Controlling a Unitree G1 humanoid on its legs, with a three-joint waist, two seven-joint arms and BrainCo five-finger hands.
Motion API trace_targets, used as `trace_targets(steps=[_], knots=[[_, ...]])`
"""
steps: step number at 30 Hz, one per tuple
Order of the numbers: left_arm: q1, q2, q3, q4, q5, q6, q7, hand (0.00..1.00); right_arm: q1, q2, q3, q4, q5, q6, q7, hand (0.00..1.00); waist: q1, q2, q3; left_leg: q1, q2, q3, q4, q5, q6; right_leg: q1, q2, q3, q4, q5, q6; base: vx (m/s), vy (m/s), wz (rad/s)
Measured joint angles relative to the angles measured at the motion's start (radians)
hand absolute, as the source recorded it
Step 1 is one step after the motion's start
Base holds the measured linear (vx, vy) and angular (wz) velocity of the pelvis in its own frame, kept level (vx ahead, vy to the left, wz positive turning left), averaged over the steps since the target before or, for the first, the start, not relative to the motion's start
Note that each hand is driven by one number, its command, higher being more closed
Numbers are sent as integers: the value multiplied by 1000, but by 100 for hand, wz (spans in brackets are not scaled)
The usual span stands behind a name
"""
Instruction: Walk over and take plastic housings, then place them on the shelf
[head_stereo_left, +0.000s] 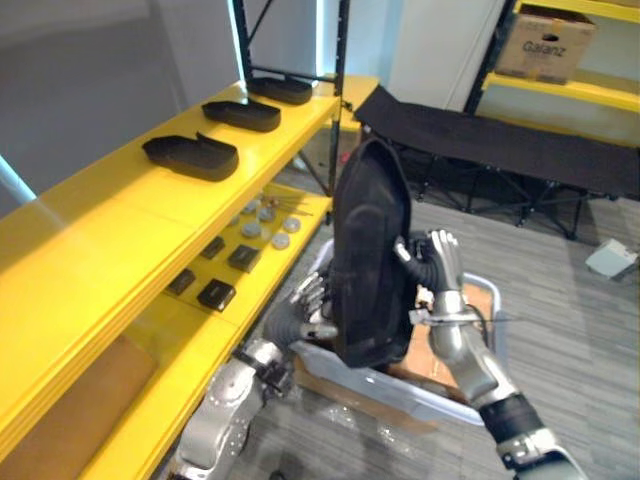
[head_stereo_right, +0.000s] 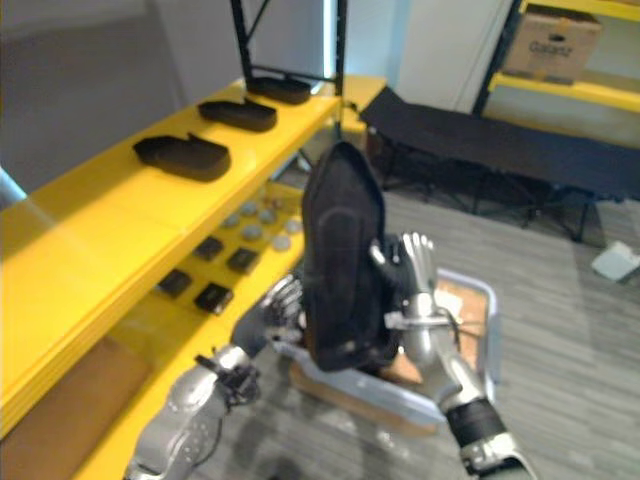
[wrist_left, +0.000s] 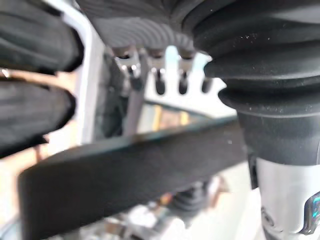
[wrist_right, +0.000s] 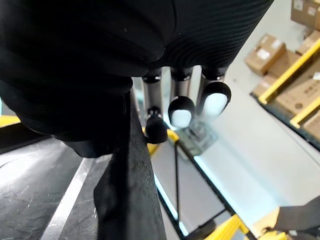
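Plastic housing (head_stereo_left: 370, 250) upright, pressed between flat-fingered left robot hand (head_stereo_left: 311, 298) and right robot hand (head_stereo_left: 444, 280), beside yellow shelf (head_stereo_left: 120, 230).

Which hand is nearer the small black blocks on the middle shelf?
Left: left hand is near the black blocks; right hand is beyond the upright housing.

The yellow shelf (head_stereo_left: 100, 250) carries three black housings in a row on its top level: near housing (head_stereo_left: 190, 157), middle housing (head_stereo_left: 241, 114), far housing (head_stereo_left: 282, 89). On the level below lie small black blocks (head_stereo_left: 216, 294) and, farther along, grey discs (head_stereo_left: 265, 225)
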Motion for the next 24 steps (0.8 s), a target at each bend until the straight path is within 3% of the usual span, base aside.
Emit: trace_targets(steps=[8, 17, 24], knots=[[1, 2, -2, 9, 80, -3, 56, 0, 0, 1, 30, 0, -10, 0, -3, 100, 6, 0, 0, -8, -2, -7, 1, 2, 2, -2, -2, -8, 1, 0, 0, 0, 0, 2], [1, 2, -6, 54, 123, -45, 115, 0, 3, 5, 99, 16, -154, 2, -9, 100, 6, 7, -3, -13, -6, -20, 1, 3, 4, -2, -4, -21, 3, 0, -1, 1, 3, 4], [-11, 0, -44, 112, 144, -74, 129, 0, 8, 11, 120, 93, -236, 64, -61, 100, 5, 9, -4, -12, -8, -23, 1, 4, 5, -2, -8, -22, 10, -1, -1, 0, 0, 0]])
